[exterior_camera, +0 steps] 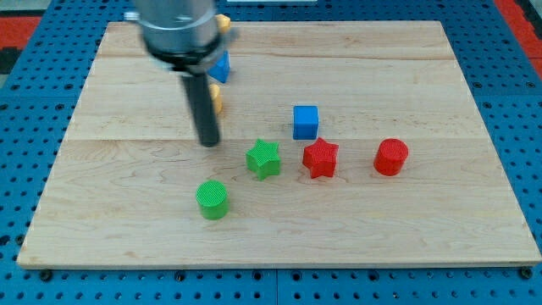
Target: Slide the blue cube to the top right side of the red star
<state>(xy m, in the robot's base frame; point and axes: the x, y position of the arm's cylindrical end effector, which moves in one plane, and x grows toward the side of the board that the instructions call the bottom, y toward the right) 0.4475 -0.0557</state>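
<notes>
My tip [208, 142], bare and touching nothing, stands on the wooden board [440, 237] well to the view's left of the small blue plastic cube [306, 121], which sits just above-left of the red plastic star [320, 158]. Approach step, by my reading. Next: get round to the cube's left and nudge it rightward, clear of the green star [263, 158].

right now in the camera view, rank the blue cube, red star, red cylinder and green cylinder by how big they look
1. red star
2-3. red cylinder and green cylinder: alike
4. blue cube: slightly smaller, though also farther up the board, so unsure.
</notes>
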